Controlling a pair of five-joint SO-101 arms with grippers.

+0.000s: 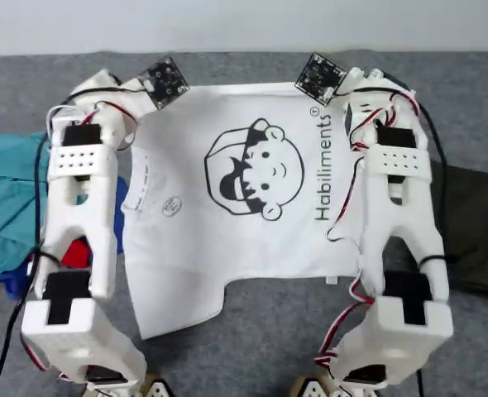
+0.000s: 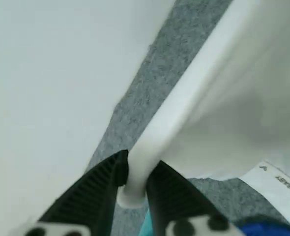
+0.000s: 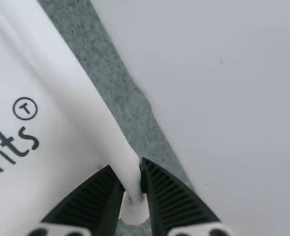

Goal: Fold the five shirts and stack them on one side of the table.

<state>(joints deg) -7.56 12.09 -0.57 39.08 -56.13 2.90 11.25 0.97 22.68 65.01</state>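
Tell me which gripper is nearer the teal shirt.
Left. The left gripper clamps a far corner of the white shirt, on the side where the teal shirt lies. The right gripper clamps the opposite far corner, across the white shirt from it.

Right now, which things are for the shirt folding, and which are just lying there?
For the job: white shirt, pinched by left end effector and right end effector; teal shirt, dark shirt, red cloth, blue cloth waiting.
Just there: grey table cover.
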